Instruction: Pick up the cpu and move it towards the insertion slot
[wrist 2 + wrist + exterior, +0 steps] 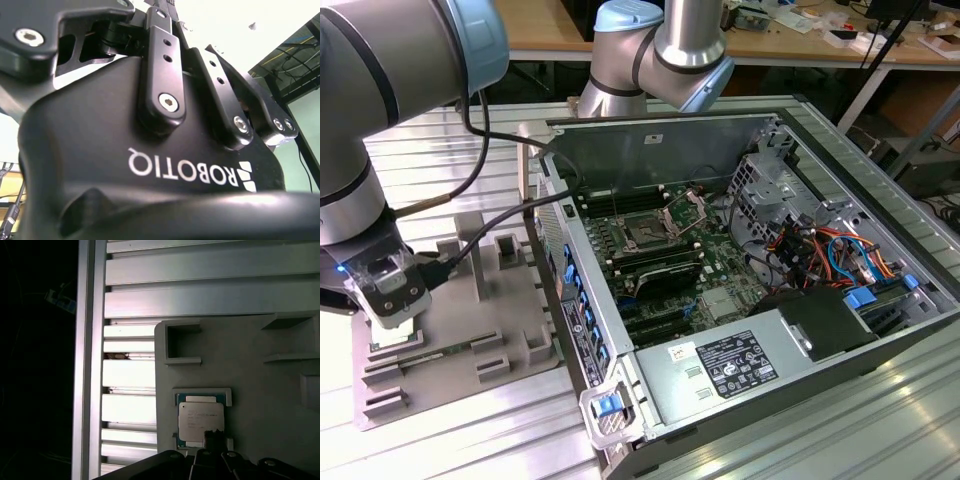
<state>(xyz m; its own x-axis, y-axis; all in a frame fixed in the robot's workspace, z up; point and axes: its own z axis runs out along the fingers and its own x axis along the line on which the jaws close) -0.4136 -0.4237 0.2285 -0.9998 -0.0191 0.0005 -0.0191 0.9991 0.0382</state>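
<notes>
The cpu, a small square chip with a pale silvery top, lies flat in a raised pocket of the grey tray in the first wrist view. Dark gripper parts reach up to its edge there. In the exterior view my gripper hangs low over the tray at the exterior view's left, right above that pocket. The insertion slot, a dark square socket with its metal bracket raised, sits on the green board inside the open computer case, well to the exterior view's right of the gripper. The gripper's black body shows close up in the second wrist view.
The open computer case has a raised side wall between the tray and the board. Black cables run from my wrist. Raised grey blocks stand on the tray. The slatted metal table ends at an edge beside the tray.
</notes>
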